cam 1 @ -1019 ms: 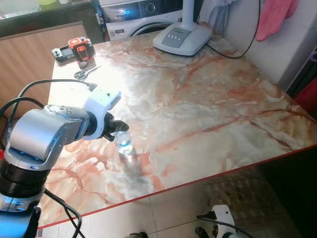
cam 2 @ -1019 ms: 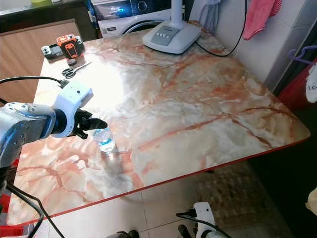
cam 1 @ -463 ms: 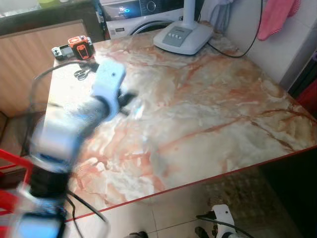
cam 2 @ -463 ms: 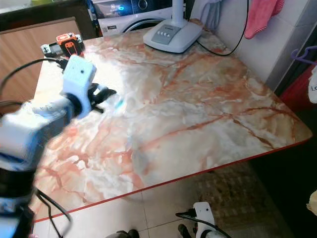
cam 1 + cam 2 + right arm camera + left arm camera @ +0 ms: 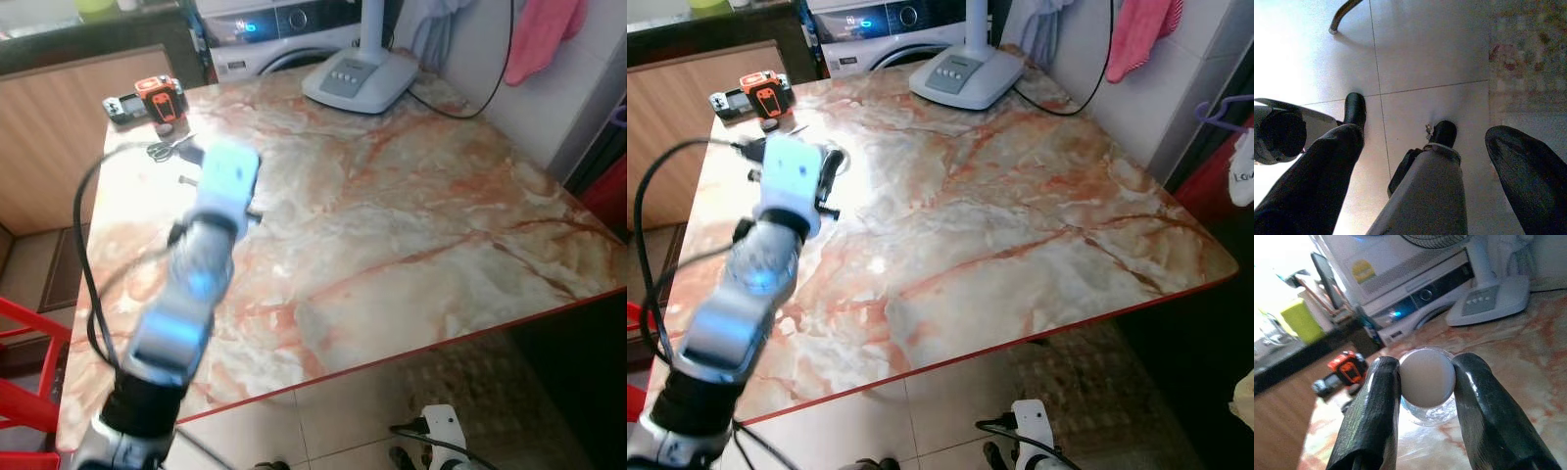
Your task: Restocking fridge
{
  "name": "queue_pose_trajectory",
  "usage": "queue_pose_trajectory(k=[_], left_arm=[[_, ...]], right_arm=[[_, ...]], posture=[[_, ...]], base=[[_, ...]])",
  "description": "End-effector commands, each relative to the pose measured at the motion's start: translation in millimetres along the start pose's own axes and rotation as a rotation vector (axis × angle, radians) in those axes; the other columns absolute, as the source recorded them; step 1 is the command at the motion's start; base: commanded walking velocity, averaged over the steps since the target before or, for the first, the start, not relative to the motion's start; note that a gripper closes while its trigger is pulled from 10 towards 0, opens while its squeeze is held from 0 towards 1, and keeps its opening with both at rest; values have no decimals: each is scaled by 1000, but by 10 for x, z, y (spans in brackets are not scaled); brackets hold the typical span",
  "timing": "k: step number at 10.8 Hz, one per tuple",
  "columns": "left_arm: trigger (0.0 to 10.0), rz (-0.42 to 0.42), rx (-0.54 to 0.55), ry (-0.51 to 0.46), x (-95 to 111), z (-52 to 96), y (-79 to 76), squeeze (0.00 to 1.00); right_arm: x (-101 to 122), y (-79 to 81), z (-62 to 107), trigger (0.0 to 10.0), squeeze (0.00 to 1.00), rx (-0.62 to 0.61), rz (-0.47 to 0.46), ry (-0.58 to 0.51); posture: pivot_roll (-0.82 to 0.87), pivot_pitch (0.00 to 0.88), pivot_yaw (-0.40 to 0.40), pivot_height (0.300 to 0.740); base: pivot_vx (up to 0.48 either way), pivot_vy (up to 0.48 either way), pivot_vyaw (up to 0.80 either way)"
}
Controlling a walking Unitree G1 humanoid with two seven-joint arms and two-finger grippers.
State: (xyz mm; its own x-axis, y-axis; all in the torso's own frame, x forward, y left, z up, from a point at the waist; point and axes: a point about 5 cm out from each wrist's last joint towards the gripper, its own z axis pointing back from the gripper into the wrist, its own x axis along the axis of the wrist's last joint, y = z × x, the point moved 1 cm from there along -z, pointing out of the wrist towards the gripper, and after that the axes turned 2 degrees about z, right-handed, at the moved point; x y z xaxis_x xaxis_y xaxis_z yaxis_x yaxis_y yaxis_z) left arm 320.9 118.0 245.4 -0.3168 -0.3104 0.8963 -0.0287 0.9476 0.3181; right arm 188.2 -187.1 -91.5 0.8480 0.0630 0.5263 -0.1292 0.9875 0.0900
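While clamped | bottle (image 5: 1427, 382) sits between left hand (image 5: 1422, 416) fingers

The desk (image 5: 411, 235) has a glossy marble-patterned top, cream veined with pink and orange, and a red edge on its near side. At its far edge stands a white fan base (image 5: 361, 78), a black cable (image 5: 460, 106) trailing from it across the top; well apart from the base, at the other far corner, lie an orange and black tool (image 5: 160, 96) with a dark device (image 5: 120, 106) just beside it, and scissors (image 5: 168, 150) a little nearer.
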Motion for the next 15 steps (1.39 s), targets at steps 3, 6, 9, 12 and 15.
queue_pose_trajectory(k=[3, 6, 9, 12, 15], left_arm=[[10000, -238, 61, -151, -80, 115, 37, 0], [10000, -222, 81, -129, -255, 190, -9, 0], [10000, -206, 135, -154, -210, 103, 48, 0], [10000, -189, 140, -149, -189, 89, 18, 0], [10000, -192, 148, -146, -169, 71, 41, 0]], right_arm=[[-64, -2, 8, 10000, 0, -33, -24, -12], [-79, -5, 11, 10000, 0, -38, -30, -19], [-26, 7, 4, 10000, 0, -39, -55, -48], [-23, 18, -1, 10000, 0, -35, -58, -43], [-17, 27, -3, 10000, 0, -34, -65, -47]], posture=[[25, 24, 60, 740], [22, 11, 57, 740], [30, 69, 61, 740], [28, 97, 68, 740], [28, 111, 71, 740]], base=[[0, 0, 0], [0, 0, 0], [0, 0, 0], [0, 209, 0], [0, 316, 0]])
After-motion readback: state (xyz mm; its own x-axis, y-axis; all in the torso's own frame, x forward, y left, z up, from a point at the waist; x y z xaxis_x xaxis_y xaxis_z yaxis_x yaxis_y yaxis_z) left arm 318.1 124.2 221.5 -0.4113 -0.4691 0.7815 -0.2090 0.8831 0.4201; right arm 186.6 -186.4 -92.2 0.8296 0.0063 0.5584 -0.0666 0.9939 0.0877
